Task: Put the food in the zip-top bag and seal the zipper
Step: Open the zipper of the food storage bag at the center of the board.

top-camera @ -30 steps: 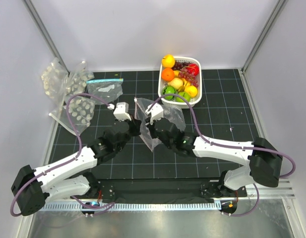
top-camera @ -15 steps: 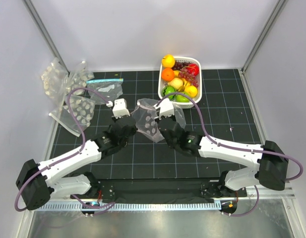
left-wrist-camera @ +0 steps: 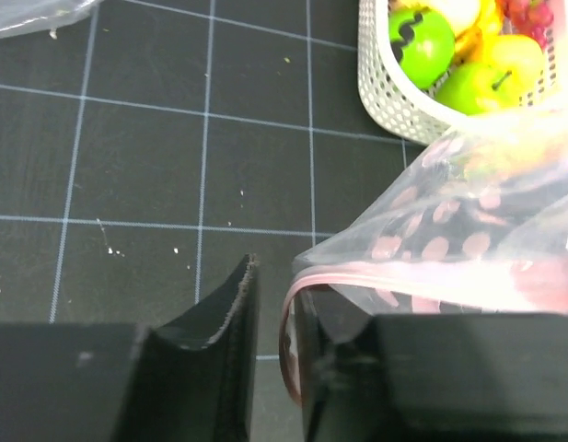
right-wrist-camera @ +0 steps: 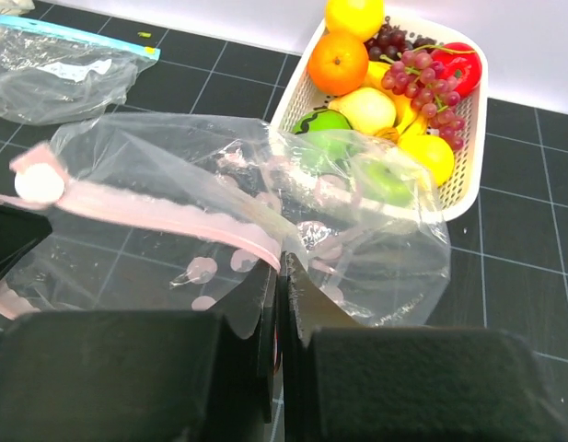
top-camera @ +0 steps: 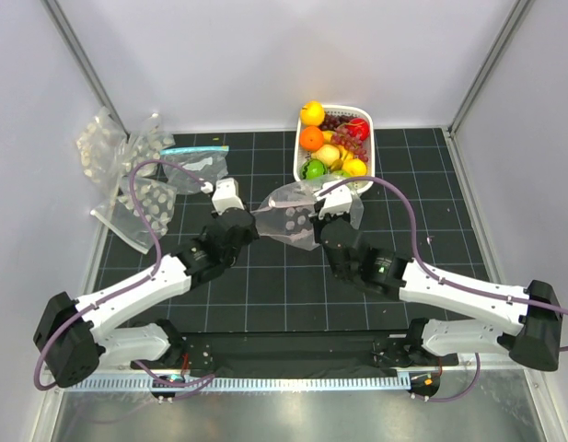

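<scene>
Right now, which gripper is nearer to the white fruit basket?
Right. The right gripper is just on the near side of the basket; the left gripper is farther, toward its near left.

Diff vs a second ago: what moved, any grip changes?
The right arm carried the zip-top bag right, toward the fruit basket. The right gripper closed on the zipper; the left gripper has begun opening. Basket and spare bags unmoved.

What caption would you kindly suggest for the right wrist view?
Right claw pinching the pink zipper of the dotted bag, fruit basket behind.
</scene>
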